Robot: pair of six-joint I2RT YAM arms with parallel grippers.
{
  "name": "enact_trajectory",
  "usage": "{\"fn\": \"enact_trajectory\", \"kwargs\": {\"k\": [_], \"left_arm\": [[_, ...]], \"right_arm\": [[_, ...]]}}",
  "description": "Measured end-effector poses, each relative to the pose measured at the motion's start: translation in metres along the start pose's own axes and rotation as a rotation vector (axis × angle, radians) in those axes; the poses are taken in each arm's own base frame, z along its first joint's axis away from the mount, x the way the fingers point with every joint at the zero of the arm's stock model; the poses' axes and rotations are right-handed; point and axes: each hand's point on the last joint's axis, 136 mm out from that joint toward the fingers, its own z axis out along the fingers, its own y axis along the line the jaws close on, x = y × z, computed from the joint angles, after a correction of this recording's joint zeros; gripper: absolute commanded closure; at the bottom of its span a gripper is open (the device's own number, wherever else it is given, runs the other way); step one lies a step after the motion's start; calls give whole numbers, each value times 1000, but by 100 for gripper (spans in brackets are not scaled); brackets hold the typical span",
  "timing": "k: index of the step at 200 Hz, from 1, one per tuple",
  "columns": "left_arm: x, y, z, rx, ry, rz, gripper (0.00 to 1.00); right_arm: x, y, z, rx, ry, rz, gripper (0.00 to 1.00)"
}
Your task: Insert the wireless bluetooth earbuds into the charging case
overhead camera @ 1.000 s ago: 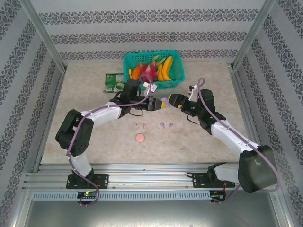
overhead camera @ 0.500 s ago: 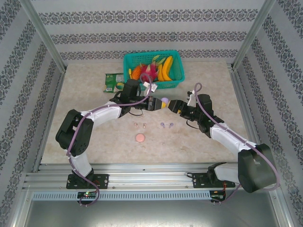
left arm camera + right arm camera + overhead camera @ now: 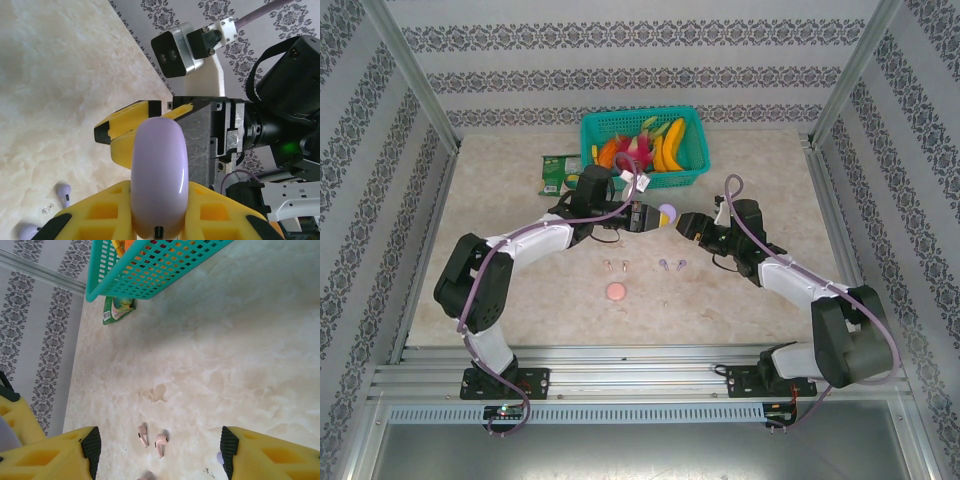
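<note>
Nearest the front edge of the tabletop (image 3: 520,290), a round pink case (image 3: 616,292) lies flat and closed. Just behind it, toward the middle, lie the pinkish earbuds (image 3: 616,265) as a pair side by side, and to their right the lilac earbuds (image 3: 672,264), also paired; both pairs rest on the surface, apart from either case. Above the lilac pair, the left gripper (image 3: 658,217) pinches a lilac case (image 3: 159,175) between its yellow fingers, clear of the surface. The right gripper (image 3: 683,221) faces it just beside the case, fingers spread wide with nothing between them. At the back edge stands a teal basket (image 3: 588,140) of fruit, with a green packet (image 3: 557,173) at its left.
</note>
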Motion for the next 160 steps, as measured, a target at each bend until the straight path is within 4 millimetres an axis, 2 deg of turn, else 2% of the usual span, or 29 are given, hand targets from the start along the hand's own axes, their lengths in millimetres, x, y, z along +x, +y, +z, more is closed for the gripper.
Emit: {"fn": "enact_trajectory", "kwargs": {"k": [20,47,68,87,126,160], "left_arm": [[0,-1,0,0,-1,2,100],[-1,-1,0,0,-2,2,100],[0,0,0,0,-2,2,100],[-1,0,0,-1,-3,2,100],[-3,4,0,-26,-18,8,100],[-6,11,-1,-66,-37,35,100]], "right_arm": [[-2,1,-4,-2,-10,2,34],[-5,10,-19,-20,-43,4,33],[-12,21,-30,-46,-81,25,26],[-17,23,-33,-37,-106,94,22],[-17,14,-27,34,-153,345,20],[-15,23,-11,60,-169,496,20]]}}
